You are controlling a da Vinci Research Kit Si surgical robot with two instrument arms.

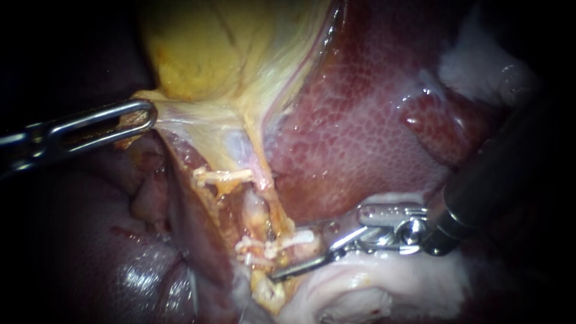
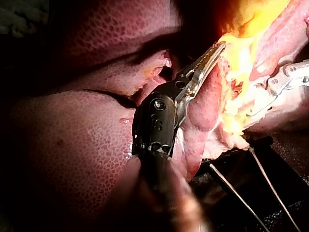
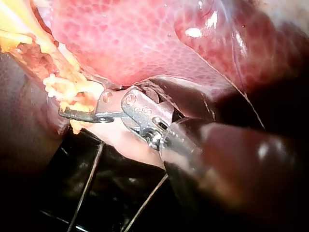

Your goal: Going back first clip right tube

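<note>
Saw the left instrument [image 1: 144, 115] entering from the left, jaws clamped together on a yellowish fold at the lower edge of the gallbladder [image 1: 228, 54], holding that fold taut toward the left. Made out nothing inside the gallbladder through its opaque yellow wall. Checked the left wrist view and found the same: jaws closed, with yellow tissue pinched at their tip.

Found the right instrument [image 1: 294, 257] coming in from the right, low across pale tissue [image 1: 384, 282], jaws parted with a clear gap and gripping nothing. Placed its upper jaw just beside the lower clips [image 1: 264, 247], white and clustered crosswise on the tube [image 1: 255, 209]. Placed its lower jaw beneath them, tip near the tube's lower end. Could not tell whether jaw and clips touched.

Noted an upper clip [image 1: 223, 176], also white, lying crosswise near the tube's top, well apart from the right instrument. Could not settle from the endoscope view whether this was the right tube.

Saw the liver [image 1: 360, 120], dark red and mottled, to the right of the tube.

Saw in the right wrist view the open jaws again, clips just ahead of them, and a dark surface [image 3: 48, 193] under the instrument.
</note>
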